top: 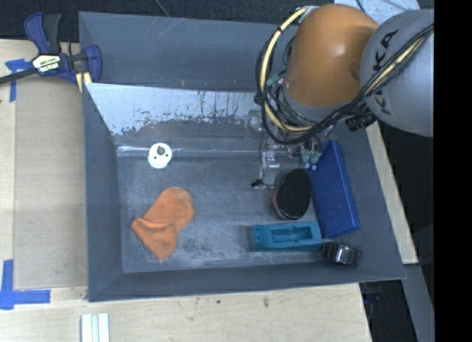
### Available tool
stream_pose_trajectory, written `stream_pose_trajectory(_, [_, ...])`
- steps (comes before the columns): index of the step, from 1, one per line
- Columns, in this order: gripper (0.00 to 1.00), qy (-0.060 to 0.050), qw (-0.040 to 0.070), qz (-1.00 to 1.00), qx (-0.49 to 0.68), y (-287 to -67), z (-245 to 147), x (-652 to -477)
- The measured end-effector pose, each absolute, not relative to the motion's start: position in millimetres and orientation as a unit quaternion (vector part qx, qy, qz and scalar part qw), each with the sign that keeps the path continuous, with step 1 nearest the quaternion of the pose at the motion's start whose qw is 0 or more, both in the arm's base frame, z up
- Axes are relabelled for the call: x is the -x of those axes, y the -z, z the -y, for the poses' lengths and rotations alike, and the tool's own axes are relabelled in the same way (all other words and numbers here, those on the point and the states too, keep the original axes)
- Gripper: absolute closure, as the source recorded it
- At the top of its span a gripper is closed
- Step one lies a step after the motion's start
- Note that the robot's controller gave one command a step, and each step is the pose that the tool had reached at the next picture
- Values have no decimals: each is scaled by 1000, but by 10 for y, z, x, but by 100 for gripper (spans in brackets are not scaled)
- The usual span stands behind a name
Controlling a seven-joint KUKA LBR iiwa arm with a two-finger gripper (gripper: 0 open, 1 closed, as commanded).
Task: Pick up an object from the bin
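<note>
My gripper hangs under the arm's orange cover at the right middle of the bin, just left of a black oval thing with a reddish rim. A long dark blue box leans along the right wall beside that oval. In front of them a teal flat tool lies on the bin floor. I see nothing held by the gripper.
A crumpled orange cloth lies at the front left. A small white round piece sits at the back left. A black roll rests in the front right corner. The arm and its cables hang over the bin's back right.
</note>
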State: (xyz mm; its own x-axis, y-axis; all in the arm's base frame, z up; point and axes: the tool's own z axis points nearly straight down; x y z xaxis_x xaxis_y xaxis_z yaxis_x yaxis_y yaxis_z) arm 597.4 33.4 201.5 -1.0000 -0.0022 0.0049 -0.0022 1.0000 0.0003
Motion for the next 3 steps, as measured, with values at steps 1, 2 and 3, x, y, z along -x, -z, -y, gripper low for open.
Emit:
stream_pose_trajectory(1, [0, 0, -2, 1000, -1, -2067, -331, -5987])
stream_pose_trajectory(2, [0, 0, -4, 999, 40, -1704, -728, -5628])
stream_pose_trajectory(3, [0, 1, 0, 999, 45, -1493, -1049, -5769])
